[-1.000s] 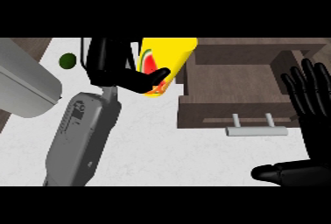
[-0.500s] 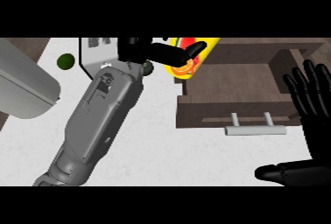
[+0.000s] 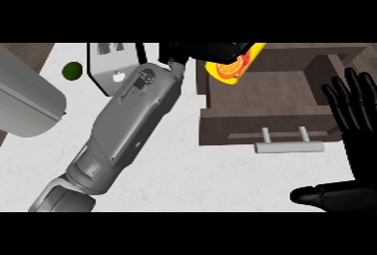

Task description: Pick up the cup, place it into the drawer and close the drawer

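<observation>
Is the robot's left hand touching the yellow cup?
Touching. The head view shows the black left hand curled round the yellow cup with orange pattern, carrying it above the open brown drawer.

The cup (image 3: 234, 63) shows only as a yellow and orange wedge below the left hand (image 3: 202, 50); the curled fingers cover its upper part and the view's top band cuts the rest. The right hand (image 3: 352, 124) loses its outer fingers and wrist at the view's right border. Behind the left fingers, the drawer (image 3: 273, 94) back wall cannot be made out.
</observation>
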Available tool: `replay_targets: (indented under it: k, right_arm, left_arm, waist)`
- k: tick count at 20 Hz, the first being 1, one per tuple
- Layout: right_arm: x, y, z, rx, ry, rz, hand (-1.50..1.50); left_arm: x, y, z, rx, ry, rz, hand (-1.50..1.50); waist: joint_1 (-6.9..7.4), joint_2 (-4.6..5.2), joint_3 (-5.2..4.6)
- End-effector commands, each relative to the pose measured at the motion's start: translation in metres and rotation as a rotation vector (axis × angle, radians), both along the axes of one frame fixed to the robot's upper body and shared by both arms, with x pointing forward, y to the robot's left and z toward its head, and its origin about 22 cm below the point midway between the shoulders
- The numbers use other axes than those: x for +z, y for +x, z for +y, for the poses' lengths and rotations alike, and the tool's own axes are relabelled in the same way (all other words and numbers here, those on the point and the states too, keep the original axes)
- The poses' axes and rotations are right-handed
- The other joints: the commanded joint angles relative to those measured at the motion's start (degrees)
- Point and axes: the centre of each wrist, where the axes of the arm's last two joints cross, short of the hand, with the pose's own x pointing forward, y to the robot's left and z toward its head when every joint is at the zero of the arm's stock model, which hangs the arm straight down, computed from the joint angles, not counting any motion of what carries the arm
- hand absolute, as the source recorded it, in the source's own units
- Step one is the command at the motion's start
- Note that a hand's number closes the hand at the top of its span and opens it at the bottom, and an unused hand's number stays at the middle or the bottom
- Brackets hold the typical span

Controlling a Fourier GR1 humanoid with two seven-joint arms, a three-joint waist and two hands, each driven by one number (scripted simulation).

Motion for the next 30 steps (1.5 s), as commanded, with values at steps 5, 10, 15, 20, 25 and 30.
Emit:
replay_targets:
  k: [5, 10, 15, 20, 25, 30]
  right_arm:
    - [0.009, 0.008, 0.012, 0.017, -0.022, -0.017, -1.5]
    - [0.001, 0.008, -0.004, 0.03, -0.029, -0.011, -1.5]
    - [-0.003, 0.015, 0.007, 0.039, -0.008, -0.019, -1.5]
    - [-0.001, 0.009, 0.017, 0.083, -0.004, -0.034, -1.5]
    - [-0.001, 0.009, 0.026, 0.093, 0.0, -0.028, -1.5]
    - [0.008, 0.006, 0.016, 0.114, 0.042, -0.044, -1.5]
  left_arm:
    - [-0.017, 0.01, -0.015, 0.023, 0.055, 0.054, 1.5]
    - [-0.018, 0.012, -0.023, 0.025, 0.124, 0.07, 1.5]
    - [-0.035, 0.009, -0.024, 0.027, 0.191, 0.07, 1.5]
    - [-0.036, 0.006, -0.032, 0.046, 0.289, 0.076, 1.5]
    - [-0.035, 0.006, -0.035, 0.087, 0.358, 0.09, -1.5]
    - [-0.053, 0.0, -0.031, 0.052, 0.263, 0.096, -1.5]
  waist:
    - [-1.22, 0.31, 0.0]
    - [-2.29, 0.5, 0.04]
    - [-3.2, 0.75, 0.05]
    - [-4.89, 0.98, 0.1]
    - [-4.63, 0.97, 0.07]
    - [-5.23, 0.97, 0.04]
